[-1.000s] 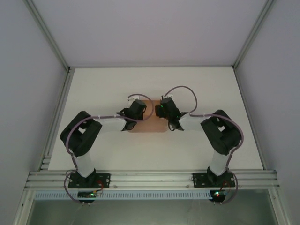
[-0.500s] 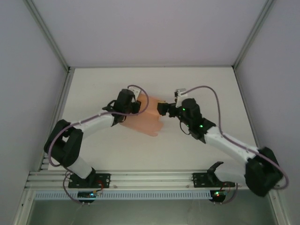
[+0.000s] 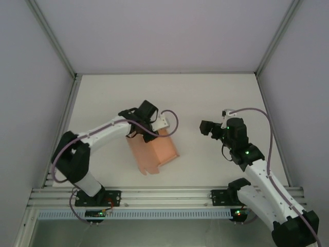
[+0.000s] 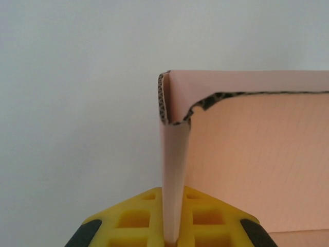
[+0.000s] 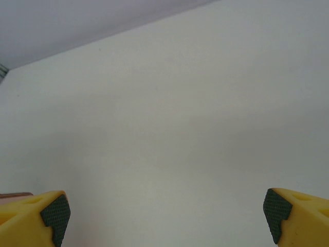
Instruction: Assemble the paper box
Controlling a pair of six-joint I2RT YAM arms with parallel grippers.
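- Item: paper box (image 3: 157,149), salmon-pink card, partly formed, with raised walls and one side open. It sits on the white table (image 3: 231,92), toward 7 o'clock of the table's middle.
- Left pincer (image 4: 173,231): narrow, clamped on one thin upright wall of the box, at the box's 12 o'clock edge in the overhead view. The wall runs straight up between the yellow fingers (image 4: 139,218).
- Right pincer (image 5: 164,213): wide and holding nothing, over bare table, well apart from the box at its 3 o'clock.
- Condition note: the wrist view shows a ragged, dark-flecked cut edge at the folded corner above the grip.
- Risk 1: the wall may crease or tear. The cause would be pulling or twisting on a single thin panel, with the rough corner the likely place for a tear to start.
- Risk 2: the box may pivot or slide. Only one wall is held, nothing braces the far side, and the table looks smooth.
- Risk 3: the card may slip out of the grip. The hold is a narrow strip of smooth card, so any sideways load could work it loose.
- Risk 4: a fold may spring open. Whether any tab is locked cannot be told, and loose panels would relax if released.
- Risk 5: the right pincer, coming in from 3 o'clock, may knock the open side and crush a flap if it arrives low or off line.
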